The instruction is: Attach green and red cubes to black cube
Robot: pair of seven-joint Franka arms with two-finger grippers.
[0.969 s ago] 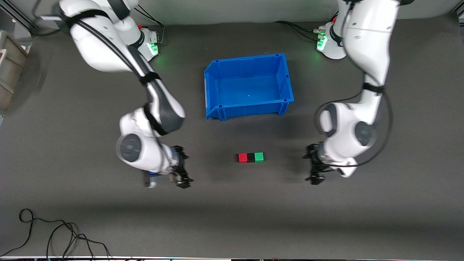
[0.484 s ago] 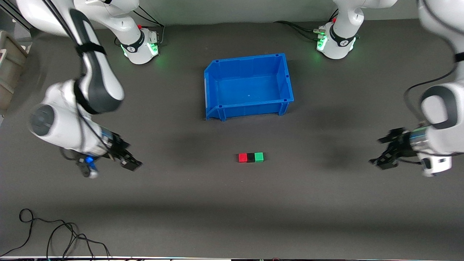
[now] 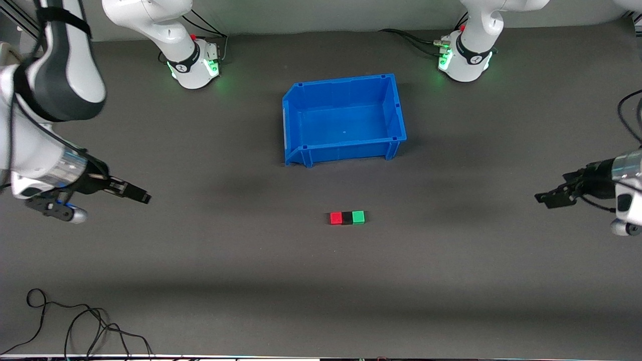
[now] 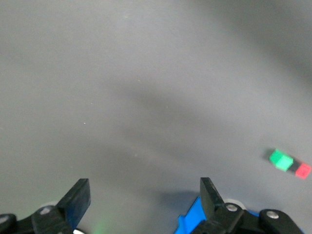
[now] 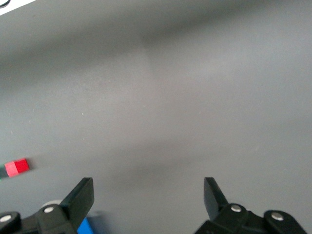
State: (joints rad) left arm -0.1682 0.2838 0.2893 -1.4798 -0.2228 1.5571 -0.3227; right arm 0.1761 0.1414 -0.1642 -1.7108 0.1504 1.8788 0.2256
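Observation:
The red cube (image 3: 335,217), black cube (image 3: 346,218) and green cube (image 3: 358,217) sit touching in one row on the dark mat, black in the middle, nearer to the front camera than the blue bin (image 3: 301,95). My left gripper (image 3: 547,197) is open and empty over the mat toward the left arm's end of the table. My right gripper (image 3: 134,194) is open and empty over the mat toward the right arm's end. The left wrist view shows its open gripper (image 4: 145,195) with the green cube (image 4: 281,159) and red cube (image 4: 302,170) far off. The right wrist view shows its open gripper (image 5: 148,195) and the red cube (image 5: 17,166).
The blue bin stands empty between the two arm bases. A black cable (image 3: 75,321) lies coiled near the table's front edge toward the right arm's end. A grey box (image 3: 12,90) stands at that end's edge.
Both arms have swung outward, away from the row of cubes toward their own ends of the table. The cubes have not moved.

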